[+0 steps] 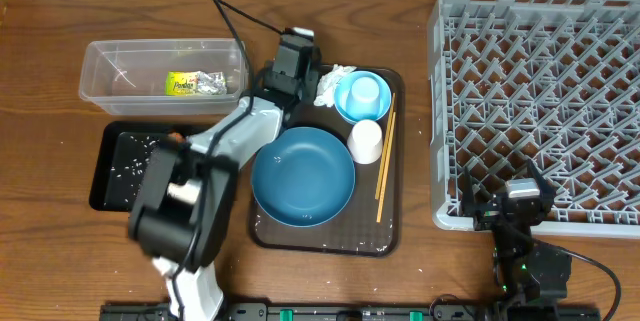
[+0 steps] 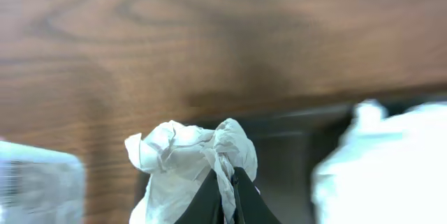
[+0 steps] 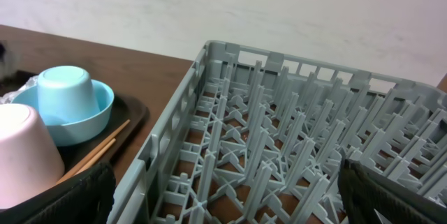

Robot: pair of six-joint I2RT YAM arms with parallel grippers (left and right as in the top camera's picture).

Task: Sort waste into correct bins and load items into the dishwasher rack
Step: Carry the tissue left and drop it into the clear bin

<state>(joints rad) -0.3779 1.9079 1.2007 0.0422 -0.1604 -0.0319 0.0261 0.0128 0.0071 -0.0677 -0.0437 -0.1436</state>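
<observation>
In the left wrist view my left gripper (image 2: 227, 176) is shut on crumpled white tissue (image 2: 183, 160), held just above the tray's far edge. From overhead that gripper (image 1: 315, 81) sits at the serving tray's back left corner, beside the tissue (image 1: 337, 74). On the tray lie the round blue dish (image 1: 303, 176), light-blue bowl (image 1: 362, 96), white cup (image 1: 366, 141) and chopsticks (image 1: 385, 161). My right gripper (image 1: 510, 201) (image 3: 223, 196) hangs open over the front left corner of the grey dishwasher rack (image 1: 540, 101), nothing between its fingers.
The clear tub (image 1: 110, 81) at the back left holds a yellow-green wrapper (image 1: 183, 83). In front of it, the black tray (image 1: 100, 176) carries scattered rice grains. The brown serving tray (image 1: 392, 231) stands between the bins and the rack.
</observation>
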